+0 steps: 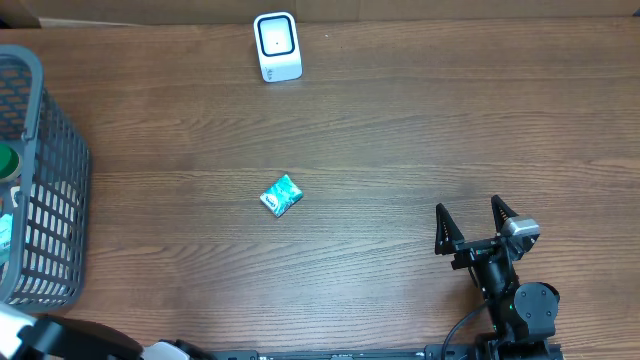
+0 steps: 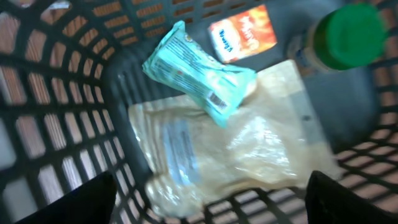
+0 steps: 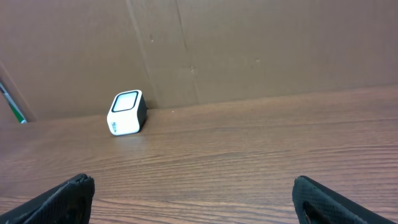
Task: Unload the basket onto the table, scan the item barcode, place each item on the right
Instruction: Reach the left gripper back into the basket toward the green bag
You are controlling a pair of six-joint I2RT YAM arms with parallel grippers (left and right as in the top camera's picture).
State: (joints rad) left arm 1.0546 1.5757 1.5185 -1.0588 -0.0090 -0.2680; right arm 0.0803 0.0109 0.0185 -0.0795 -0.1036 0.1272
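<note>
My right gripper is over the wooden table, its two black fingers spread wide apart with nothing between them. A small teal packet lies flat on the table to the left of this gripper and slightly ahead of it, well apart from the fingers. The white barcode scanner stands far ahead and to the left, by the table's back edge. From the right wrist it shows left of centre, its window tilted upward.

My left gripper hangs over the inside of a grey mesh basket, fingers apart and gripping nothing. Just below and ahead of it lies a crumpled clear plastic bag. A light blue pack rests on the bag's far edge, ahead of the fingers. Beyond that lies an orange sachet, with a green-capped bottle ahead to the right. This view is blurred.
</note>
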